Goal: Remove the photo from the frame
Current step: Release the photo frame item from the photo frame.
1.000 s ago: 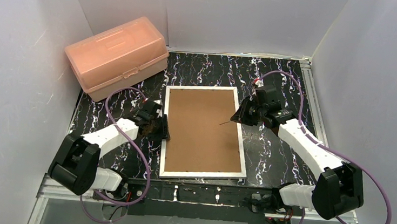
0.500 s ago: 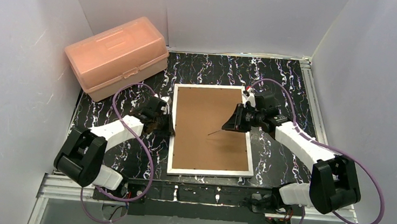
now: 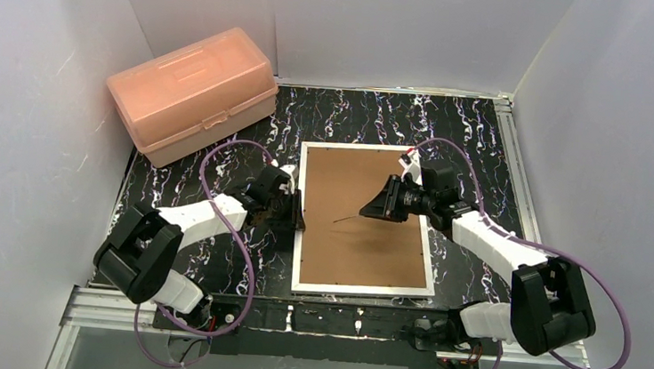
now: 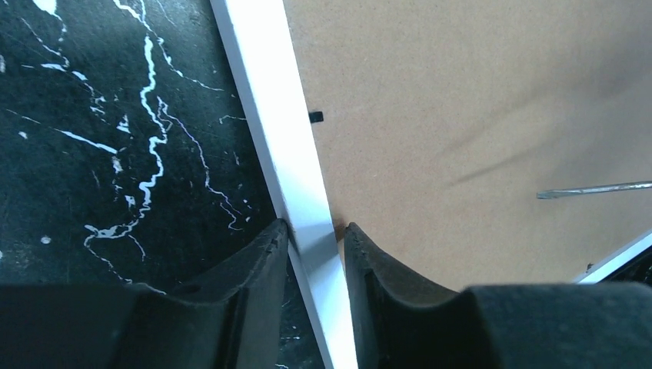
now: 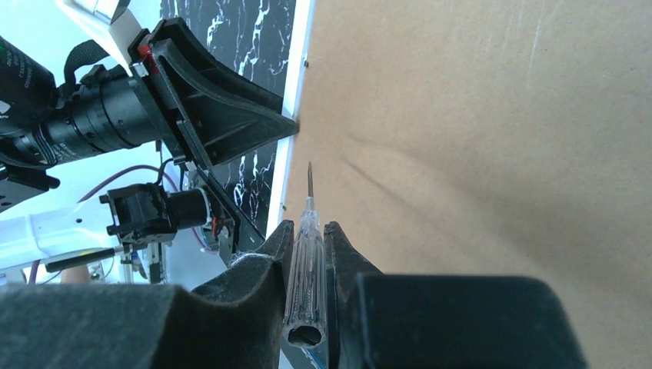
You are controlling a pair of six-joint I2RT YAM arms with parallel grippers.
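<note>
Far left, the pink box sits in the back corner of the black marbled table, well apart from the action. Now the left gripper: jaws drawn in narrow, one finger either side of the white border on the frame's left edge, pinching it and pinning the frame down. The frame lies face down mid-table with the brown backing board up, so the photo is nowhere to be seen, presumably under that board. A small black tab shows at the board's left edge, just beyond the fingers, and it looks like one of the catches. Above the board hovers the screwdriver, thin shaft aimed at the left edge, tip near the left gripper; whether it touches I can't call. Over on the right, the right gripper is clamped tight on the clear handle. So this reads as the catch-opening step, board not yet lifted. Next move, I'd say: steer the tip onto a tab and lever it aside while the left side holds firm, because a slip could scratch the board or shift the frame
</note>
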